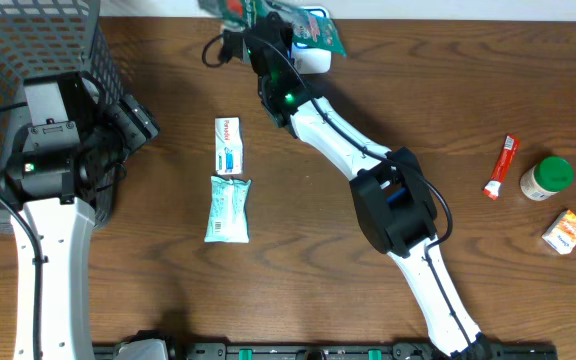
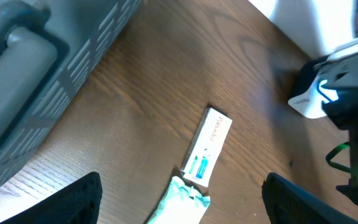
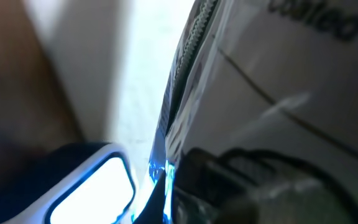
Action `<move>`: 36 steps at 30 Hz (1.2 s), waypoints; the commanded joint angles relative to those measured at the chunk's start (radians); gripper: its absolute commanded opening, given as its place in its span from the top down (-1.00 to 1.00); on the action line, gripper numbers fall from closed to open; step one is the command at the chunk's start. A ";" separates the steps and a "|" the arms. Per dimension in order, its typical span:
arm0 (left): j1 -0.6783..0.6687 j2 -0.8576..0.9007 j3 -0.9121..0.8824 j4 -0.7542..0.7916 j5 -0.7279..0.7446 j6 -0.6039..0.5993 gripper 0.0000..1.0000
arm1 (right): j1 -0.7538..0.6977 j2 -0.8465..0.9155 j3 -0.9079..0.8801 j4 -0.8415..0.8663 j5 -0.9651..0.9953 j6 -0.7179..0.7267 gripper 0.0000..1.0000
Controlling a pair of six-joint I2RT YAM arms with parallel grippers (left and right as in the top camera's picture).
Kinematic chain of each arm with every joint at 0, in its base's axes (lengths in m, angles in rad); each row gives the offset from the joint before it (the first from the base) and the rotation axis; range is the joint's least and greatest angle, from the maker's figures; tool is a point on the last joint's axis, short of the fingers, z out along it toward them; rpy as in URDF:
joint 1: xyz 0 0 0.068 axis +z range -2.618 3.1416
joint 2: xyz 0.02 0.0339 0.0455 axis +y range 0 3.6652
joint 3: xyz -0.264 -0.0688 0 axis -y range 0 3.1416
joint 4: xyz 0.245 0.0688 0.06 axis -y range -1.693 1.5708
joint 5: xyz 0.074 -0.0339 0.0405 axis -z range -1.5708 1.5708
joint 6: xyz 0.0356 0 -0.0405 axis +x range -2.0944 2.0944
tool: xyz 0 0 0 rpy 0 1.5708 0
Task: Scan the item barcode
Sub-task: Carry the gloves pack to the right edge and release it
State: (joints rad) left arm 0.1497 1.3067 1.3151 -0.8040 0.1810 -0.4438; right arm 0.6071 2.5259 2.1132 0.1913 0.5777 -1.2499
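The item, a green packet (image 1: 303,22), hangs at the table's far edge right over the white barcode scanner (image 1: 314,58). My right gripper (image 1: 260,32) is shut on it. In the right wrist view the packet (image 3: 278,74) fills the right half of the frame, pressed close to the scanner's window (image 3: 95,186), which glows blue. The barcode itself cannot be made out. My left gripper (image 1: 133,118) stands open beside the basket with nothing between its fingers (image 2: 73,200). The scanner (image 2: 309,93) also shows at the right of the left wrist view.
A grey wire basket (image 1: 38,60) fills the far left corner. A white medicine box (image 1: 228,145) and a teal packet (image 1: 228,208) lie mid-table. On the right lie a red tube (image 1: 502,166), a green-lidded jar (image 1: 548,178) and an orange box (image 1: 565,232).
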 commanded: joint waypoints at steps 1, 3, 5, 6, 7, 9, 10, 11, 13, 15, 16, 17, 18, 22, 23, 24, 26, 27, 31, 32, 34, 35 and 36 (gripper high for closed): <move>0.009 -0.002 0.011 -0.002 -0.016 0.006 -0.68 | -0.017 -0.046 0.014 -0.005 0.074 0.209 0.99; 0.009 -0.002 0.011 -0.002 -0.016 0.006 -0.68 | -0.016 -0.090 0.014 -0.064 0.072 0.247 0.98; 0.009 -0.002 0.011 -0.002 -0.016 0.006 -0.67 | -0.016 -0.152 0.014 -0.166 0.072 0.304 0.98; 0.009 -0.002 0.011 -0.002 -0.016 0.006 -0.67 | -0.016 -0.188 0.014 -0.232 0.072 0.344 0.98; 0.009 -0.002 0.011 -0.002 -0.016 0.006 -0.68 | -0.016 -0.230 0.014 -0.320 0.071 0.406 0.99; 0.009 -0.002 0.011 -0.002 -0.016 0.006 -0.67 | -0.023 -0.328 0.014 -0.531 0.068 0.583 0.98; 0.009 -0.002 0.011 -0.002 -0.016 0.006 -0.67 | -0.028 -0.371 0.014 -0.618 0.068 0.658 0.98; 0.009 -0.002 0.011 -0.002 -0.016 0.006 -0.68 | -0.034 -0.402 0.014 -0.692 0.067 0.729 0.98; 0.009 -0.002 0.011 -0.002 -0.016 0.006 -0.67 | -0.065 -0.488 0.014 -0.903 0.022 0.892 0.97; 0.009 -0.002 0.011 -0.002 -0.016 0.006 -0.67 | -0.107 -0.531 0.014 -1.027 -0.070 0.962 0.97; 0.009 -0.002 0.011 -0.002 -0.016 0.006 -0.68 | -0.138 -0.549 0.014 -1.087 -0.132 0.998 0.98; 0.009 -0.002 0.011 -0.002 -0.016 0.006 -0.67 | -0.167 -0.563 0.014 -1.134 -0.187 1.028 0.97; 0.009 -0.002 0.011 -0.002 -0.016 0.006 -0.67 | -0.211 -0.576 0.014 -1.192 -0.263 1.069 0.98; 0.009 -0.002 0.011 -0.002 -0.016 0.006 -0.68 | -0.386 -0.579 0.012 -1.341 -0.498 1.184 0.97; 0.009 -0.002 0.011 -0.002 -0.016 0.006 -0.67 | -0.443 -0.570 0.007 -1.377 -0.563 1.210 0.97; 0.009 -0.002 0.011 -0.002 -0.016 0.006 -0.67 | -0.484 -0.559 -0.001 -1.400 -0.606 1.227 0.98; 0.009 -0.002 0.011 -0.002 -0.016 0.006 -0.67 | -0.553 -0.540 -0.030 -1.427 -0.658 1.250 0.97; 0.009 -0.002 0.011 -0.002 -0.016 0.006 -0.68 | -0.586 -0.530 -0.054 -1.431 -0.672 1.256 0.97; 0.009 -0.002 0.011 -0.002 -0.016 0.006 -0.67 | -0.681 -0.511 -0.175 -1.392 -0.681 1.257 0.98; 0.009 -0.002 0.011 -0.002 -0.016 0.005 -0.67 | -0.698 -0.511 -0.210 -1.371 -0.680 1.256 0.97; 0.009 -0.002 0.011 -0.002 -0.016 0.006 -0.67 | -0.732 -0.511 -0.280 -1.316 -0.680 1.256 0.98; 0.009 -0.002 0.011 -0.002 -0.016 0.006 -0.67 | -0.747 -0.511 -0.305 -1.293 -0.680 1.256 0.97; 0.009 -0.002 0.011 -0.002 -0.016 0.006 -0.67 | -0.761 -0.511 -0.332 -1.268 -0.680 1.252 0.94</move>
State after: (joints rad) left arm 0.1505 1.3067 1.3151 -0.8043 0.1810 -0.4442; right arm -0.1162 2.0102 1.8450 -1.1194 -0.0601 -0.0208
